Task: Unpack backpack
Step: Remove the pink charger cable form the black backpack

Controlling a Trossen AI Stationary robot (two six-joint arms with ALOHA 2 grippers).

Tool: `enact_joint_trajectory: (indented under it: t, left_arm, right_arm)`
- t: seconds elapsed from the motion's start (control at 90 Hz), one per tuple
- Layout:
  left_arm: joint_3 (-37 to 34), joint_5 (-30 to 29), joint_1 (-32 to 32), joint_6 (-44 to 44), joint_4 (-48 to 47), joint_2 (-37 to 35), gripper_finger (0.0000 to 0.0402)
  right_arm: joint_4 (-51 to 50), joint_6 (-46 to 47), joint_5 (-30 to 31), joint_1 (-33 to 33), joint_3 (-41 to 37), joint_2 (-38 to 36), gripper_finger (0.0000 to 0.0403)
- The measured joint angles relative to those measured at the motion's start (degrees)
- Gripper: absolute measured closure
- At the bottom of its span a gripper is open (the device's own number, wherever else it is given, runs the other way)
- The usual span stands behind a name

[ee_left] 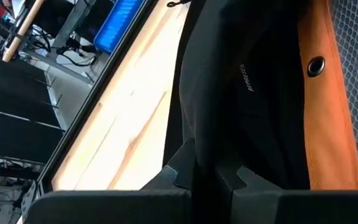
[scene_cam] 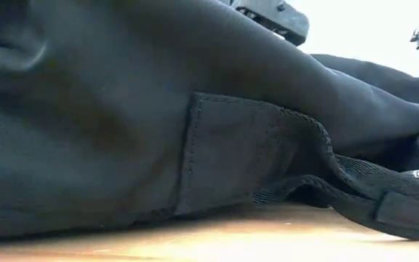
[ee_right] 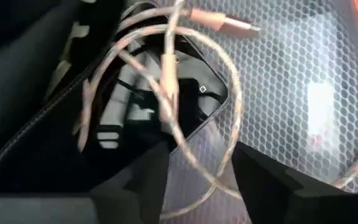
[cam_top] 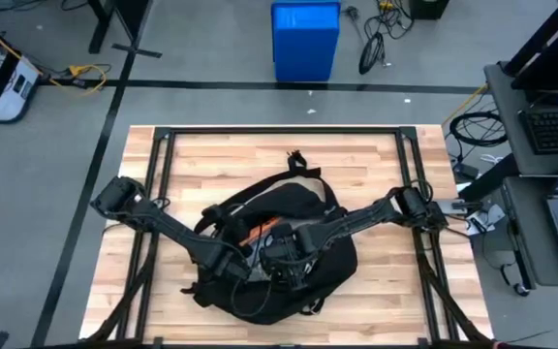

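The black backpack (cam_top: 279, 242) lies flat in the middle of the wooden table, its opening showing an orange lining (ee_left: 328, 106) and grey mesh (ee_right: 291, 81). It also fills the low view (scene_cam: 158, 109). My left gripper (cam_top: 235, 260) is at the backpack's left side, shut on black fabric. My right gripper (ee_right: 194, 177) reaches into the opening from the right and stands open. A coiled pinkish cable (ee_right: 166, 81) with a plug (ee_right: 229, 26) lies on the mesh inside, and one strand (ee_right: 191, 155) runs between the open fingers. My left gripper pinches a black fabric edge of the backpack (ee_left: 204, 155) beside the orange lining, between its two fingers (ee_left: 182, 177). One layer or several, I cannot tell. The rest of the backpack lies on the table.
A black metal frame (cam_top: 158, 145) runs along the table's far and side edges. Loose backpack straps (cam_top: 298, 160) trail toward the far edge. Bare wood (cam_top: 211, 165) lies around the backpack. A blue bin (cam_top: 305, 39) stands on the floor beyond the table.
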Motion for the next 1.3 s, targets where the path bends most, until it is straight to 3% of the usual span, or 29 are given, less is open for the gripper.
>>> enact_joint_trajectory:
  t: [0.256, 0.511, 0.867, 1.011, 1.3]
  left_arm:
    - [0.0, 0.0, -0.1, 0.0, 0.1, 0.0, 0.0398]
    - [0.0, 0.0, -0.1, 0.0, 0.3, 0.0, 0.0398]
    - [0.0, 0.0, -0.1, 0.0, 0.3, 0.0, 0.0398]
    - [0.0, 0.0, -0.1, 0.0, 0.4, 0.0, 0.0398]
    - [0.0, 0.9, -0.1, 0.0, 0.5, 0.0, 0.0398]
  right_arm:
    - [-0.8, -1.4, 0.5, 0.0, -0.1, -0.1, 0.0392]
    - [-4.2, -1.8, 2.7, 1.0, -0.5, -3.4, 0.0401]
    - [-10.5, 2.4, 12.4, 4.3, -0.4, -17.5, 0.0402]
    - [-12.0, 2.9, 19.7, 5.9, -0.3, -23.8, 0.0403]
    - [-15.6, 8.3, 43.1, 6.6, -0.3, -34.7, 0.0403]
